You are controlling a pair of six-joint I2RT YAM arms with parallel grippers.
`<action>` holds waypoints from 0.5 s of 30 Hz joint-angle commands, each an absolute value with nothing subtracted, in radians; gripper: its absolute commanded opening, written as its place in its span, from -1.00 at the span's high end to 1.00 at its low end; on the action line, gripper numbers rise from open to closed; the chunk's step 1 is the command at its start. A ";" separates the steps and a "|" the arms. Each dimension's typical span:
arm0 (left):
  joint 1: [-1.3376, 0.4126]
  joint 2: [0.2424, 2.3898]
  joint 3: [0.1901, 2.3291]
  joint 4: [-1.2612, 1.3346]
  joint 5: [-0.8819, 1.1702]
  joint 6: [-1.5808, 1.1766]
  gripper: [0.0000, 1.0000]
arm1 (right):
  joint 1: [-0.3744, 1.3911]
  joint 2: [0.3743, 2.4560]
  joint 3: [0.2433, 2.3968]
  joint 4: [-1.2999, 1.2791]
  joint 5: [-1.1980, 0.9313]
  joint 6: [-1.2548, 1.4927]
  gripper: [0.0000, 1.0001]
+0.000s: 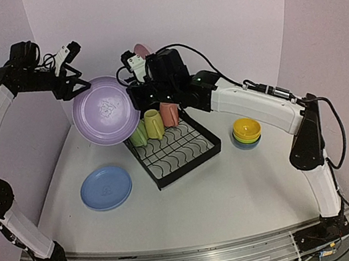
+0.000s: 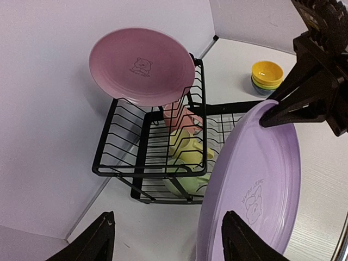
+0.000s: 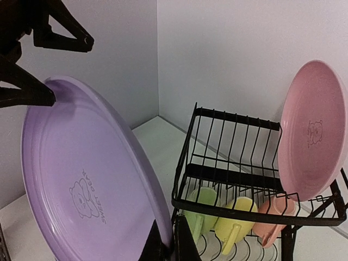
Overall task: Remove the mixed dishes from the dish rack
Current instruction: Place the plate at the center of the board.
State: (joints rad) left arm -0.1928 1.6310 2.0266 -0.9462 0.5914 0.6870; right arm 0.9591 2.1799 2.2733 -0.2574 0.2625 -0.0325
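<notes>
Two arms meet at the purple plate (image 1: 105,110), aloft on edge over the worktop's far-left corner: right fingers (image 3: 163,247) pinch its rim nearest the dish rack (image 1: 178,150), left fingers (image 1: 79,88) gape astride the opposite rim, so I'd close left next.

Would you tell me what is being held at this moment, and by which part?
The purple plate, pinched at its rim by the right pincer.

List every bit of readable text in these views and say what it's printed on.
"SWEET BEAR": beside the bear print on the purple plate.
On the pink plate: lettering by its bear print, too small to read.
On the blue plate: nothing legible from above.
</notes>
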 commanded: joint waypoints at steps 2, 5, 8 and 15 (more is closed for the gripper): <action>-0.194 1.634 2.048 -1.077 0.583 0.756 -0.05 | 0.959 2.098 2.289 -0.221 0.210 -0.008 1.00; -0.193 1.638 2.044 -1.160 0.653 0.793 0.03 | 0.959 2.105 2.294 -0.222 0.210 -0.008 1.00; -0.194 1.646 2.027 -1.198 0.673 0.784 0.19 | 0.959 2.116 2.305 -0.221 0.205 0.016 1.00; -0.194 1.623 1.983 -1.137 0.668 0.694 1.00 | 0.959 2.122 2.295 -0.222 0.211 0.029 1.00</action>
State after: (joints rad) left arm -0.1779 1.6438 2.0062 -1.1089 0.5987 0.7172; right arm 0.9712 2.1799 2.2726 -0.2784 0.2206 0.0135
